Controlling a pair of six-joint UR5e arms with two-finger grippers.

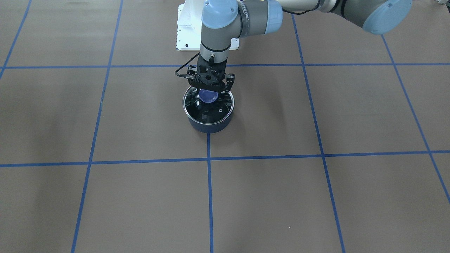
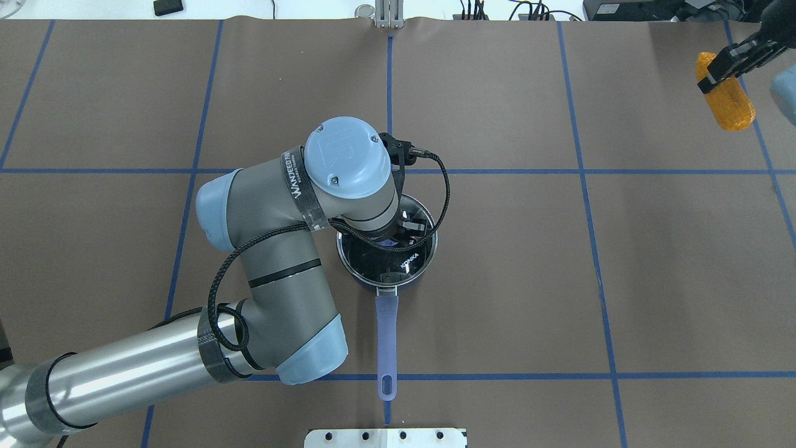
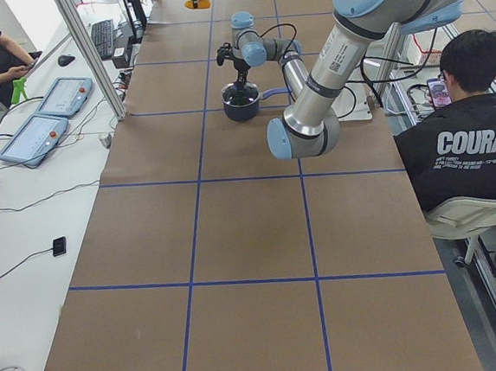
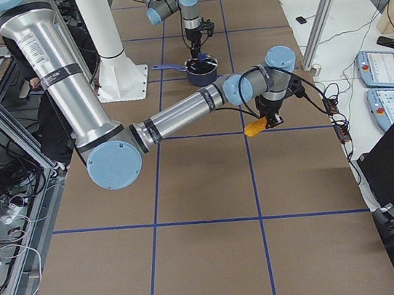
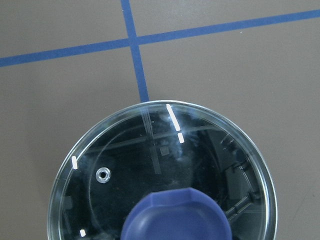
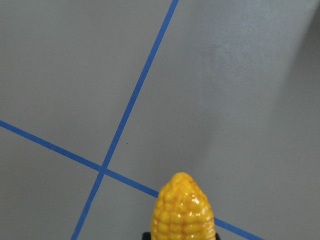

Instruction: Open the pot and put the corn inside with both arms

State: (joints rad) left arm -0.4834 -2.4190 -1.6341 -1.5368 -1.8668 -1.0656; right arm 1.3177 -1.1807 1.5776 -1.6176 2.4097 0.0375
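Observation:
The dark navy pot [image 1: 210, 126] stands at the table's middle with its glass lid [image 1: 212, 111] on it. Its purple-blue handle [image 2: 386, 336] points toward the robot's base. My left gripper [image 1: 211, 89] hangs straight down over the lid, open, with a finger on each side of the purple-blue knob [image 5: 177, 217]. My right gripper [image 2: 721, 65] is shut on the yellow-orange corn [image 2: 726, 99] and holds it in the air at the far right of the table. The corn also shows in the right wrist view [image 6: 183, 212].
The brown table cover [image 1: 316, 196] has a blue tape grid. The white base mount [image 1: 186, 28] stands behind the pot. People sit and stand beside the table in the exterior left view [image 3: 473, 131], and tablets and cables [image 3: 46, 116] lie on the side bench.

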